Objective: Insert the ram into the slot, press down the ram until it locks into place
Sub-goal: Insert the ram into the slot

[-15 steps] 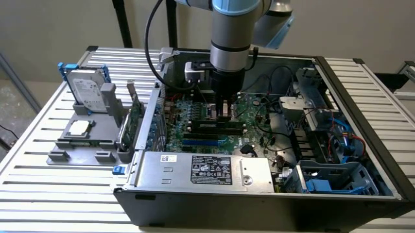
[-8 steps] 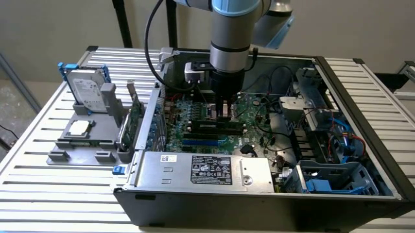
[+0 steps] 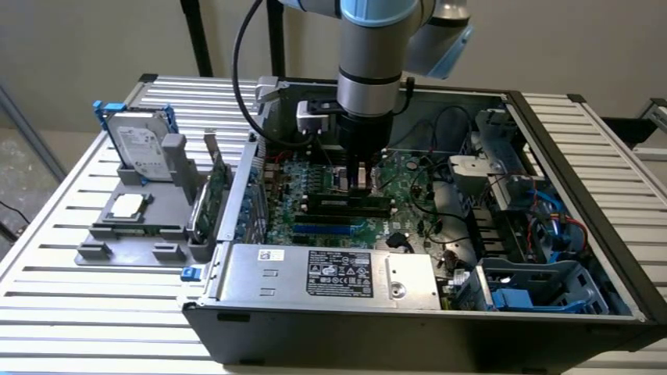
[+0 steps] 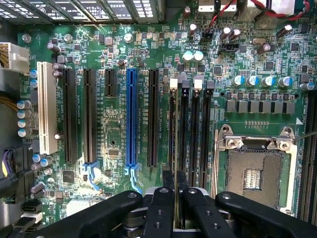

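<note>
In the wrist view the ram (image 4: 176, 130) shows edge-on as a thin line running along the motherboard (image 4: 114, 148). My gripper (image 4: 176, 181) is shut on it, one black finger on each side. The stick lines up with the outermost of several parallel black memory sockets, the slot (image 4: 171, 124) with a white latch at its far end. I cannot tell whether the ram's lower edge is seated in it. In the exterior view the gripper (image 3: 360, 181) reaches straight down into the open computer case, just above the black sockets (image 3: 344, 206).
A blue slot (image 4: 131, 116), black expansion slots and a white slot (image 4: 45, 106) lie beside the memory sockets. The bare processor socket (image 4: 255, 171) is on their other side. The power supply (image 3: 323, 273), drive cage (image 3: 542, 285) and cables (image 3: 542, 223) crowd the case. A hard drive (image 3: 140, 148) stands outside.
</note>
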{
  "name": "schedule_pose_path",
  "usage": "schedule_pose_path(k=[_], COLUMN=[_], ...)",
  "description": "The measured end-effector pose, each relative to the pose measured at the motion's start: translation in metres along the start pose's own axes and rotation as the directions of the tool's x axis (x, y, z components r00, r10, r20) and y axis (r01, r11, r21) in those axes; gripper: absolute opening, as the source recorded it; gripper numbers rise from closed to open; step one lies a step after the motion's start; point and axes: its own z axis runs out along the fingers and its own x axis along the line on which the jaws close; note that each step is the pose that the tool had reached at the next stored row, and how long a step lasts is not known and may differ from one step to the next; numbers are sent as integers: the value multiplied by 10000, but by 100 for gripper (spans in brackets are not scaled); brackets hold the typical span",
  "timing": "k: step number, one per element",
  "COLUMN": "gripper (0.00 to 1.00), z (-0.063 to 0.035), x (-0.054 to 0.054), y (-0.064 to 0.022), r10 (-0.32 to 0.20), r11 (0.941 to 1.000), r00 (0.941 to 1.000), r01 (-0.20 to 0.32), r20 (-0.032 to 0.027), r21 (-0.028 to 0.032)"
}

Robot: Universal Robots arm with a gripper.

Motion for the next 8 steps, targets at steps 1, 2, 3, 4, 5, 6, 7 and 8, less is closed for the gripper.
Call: schedule_pose_path(k=[1,2,3,4,5,6,7,8], gripper=[14,14,14,14,14,14,14,14], z=[0,0,0,0,0,1,1,1], x=[0,0,0,0,0,1,1,2], y=[0,0,0,0,0,0,0,0], r10=[0,0,0,0,0,0,2,2], r11=[10000,10000,10000,10000,10000,10000,10000,10000], r00=[10000,10000,10000,10000,10000,10000,10000,10000], r01=[0,0,0,0,0,0,-2,-2], r20=[-1,-1,-1,-2,-1,-2,-2,-2], r21=[0,0,1,1,2,2,3,3])
